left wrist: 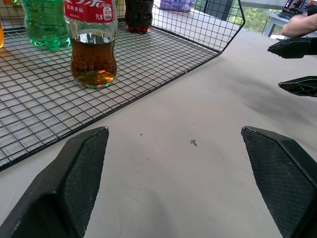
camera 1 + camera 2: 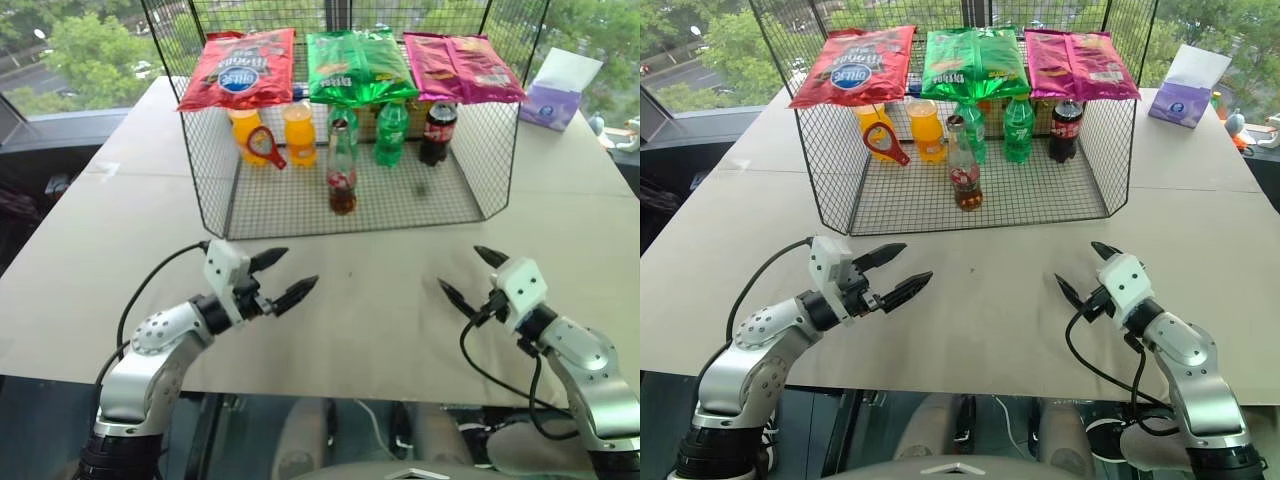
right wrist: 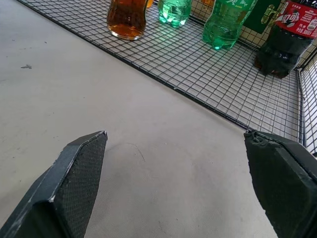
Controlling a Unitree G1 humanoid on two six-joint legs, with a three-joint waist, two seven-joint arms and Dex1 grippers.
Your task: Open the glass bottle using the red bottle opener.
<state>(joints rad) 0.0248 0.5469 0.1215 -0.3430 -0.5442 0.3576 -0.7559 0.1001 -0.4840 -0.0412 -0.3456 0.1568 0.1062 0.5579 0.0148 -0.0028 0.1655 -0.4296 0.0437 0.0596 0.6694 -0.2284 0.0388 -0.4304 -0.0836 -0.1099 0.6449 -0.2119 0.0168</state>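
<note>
glass bottle (image 1: 92,44): neck and cap cut off in the left wrist view
orange bottles (image 2: 272,132): tops hidden behind snack bags (image 2: 350,65)

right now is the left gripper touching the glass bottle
Apart. In the left eye view the left gripper hangs open over bare table, well short of the glass bottle.

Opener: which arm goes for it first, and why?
Probably the left: reach the left end effector forward into the wire rack toward the opener. Both end effectors are open and empty above the table, short of the rack. The opener leans against an orange bottle on the rack's left side, the glass bottle stands nearer the middle, still capped.
</note>
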